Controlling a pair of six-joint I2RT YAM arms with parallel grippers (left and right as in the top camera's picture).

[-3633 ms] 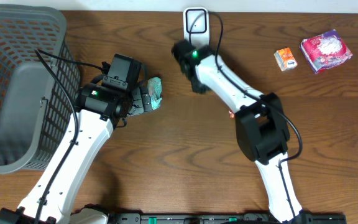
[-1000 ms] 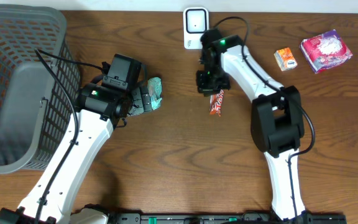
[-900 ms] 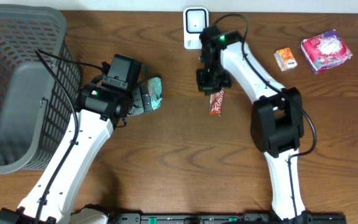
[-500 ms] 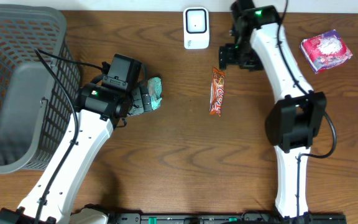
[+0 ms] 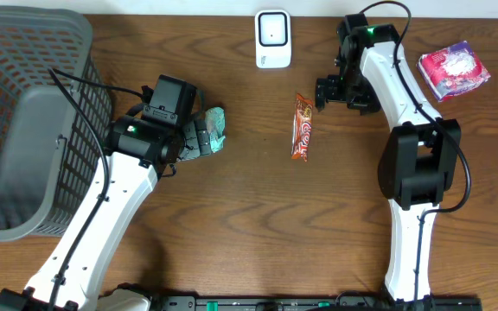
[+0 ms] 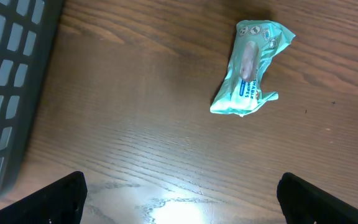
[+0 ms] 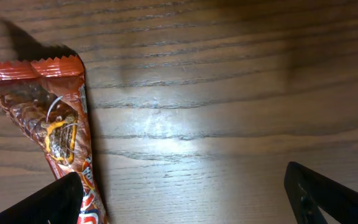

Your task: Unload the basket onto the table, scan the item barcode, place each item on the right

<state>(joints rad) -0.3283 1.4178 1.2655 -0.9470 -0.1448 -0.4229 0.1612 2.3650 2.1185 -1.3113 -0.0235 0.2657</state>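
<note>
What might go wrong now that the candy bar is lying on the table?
The candy bar lies apart from the scanner with no barcode showing, so it may not scan. The open right gripper hangs close beside it and might nudge it. The crinkled green packet might slip when the open left gripper grabs it.

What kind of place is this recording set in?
Probably a mock shop checkout on a wooden table: a small white scanner at the back edge, a grey basket on the left, and wrapped goods such as a candy bar lying loose.
</note>
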